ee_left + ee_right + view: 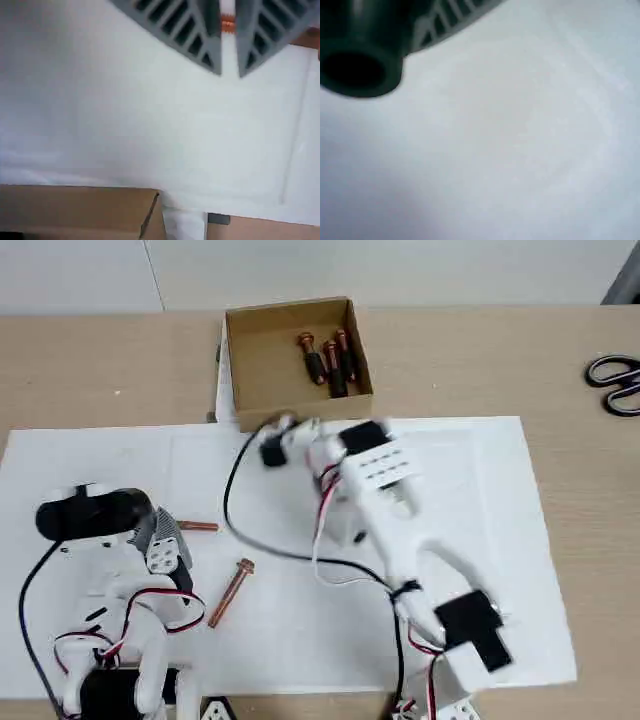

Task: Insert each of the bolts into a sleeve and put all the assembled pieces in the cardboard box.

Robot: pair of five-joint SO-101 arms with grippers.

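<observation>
Left gripper (228, 70) sits low over the white paper sheet (500, 540) at the near left of the table (100, 360), its grey ribbed fingers (192, 35) drawn in to a narrow gap and pinching a copper bolt (227, 22); threaded shank shows between the fingers, and in the high view the rest of the bolt sticks out sideways from the gripper toward the middle of the sheet. Second bolt (230, 592) lies loose on the sheet just beside the left arm, tilted, head end pointing away from the arm bases, apart from both grippers. Right gripper (280, 440) is over the middle of the sheet, well short of the cardboard box (265, 370); it is clamped on a black sleeve (357, 65), which the right wrist view shows end-on with the bore open, one grey finger (445, 15) against its side, white sheet beneath. Cardboard box stands on the bare table at the sheet's far edge, open top, with three assembled pieces (330, 360) lying close together in its right half, copper heads toward the far wall. Scissors (615, 383) rest at the far right edge of the table, well apart from the work
</observation>
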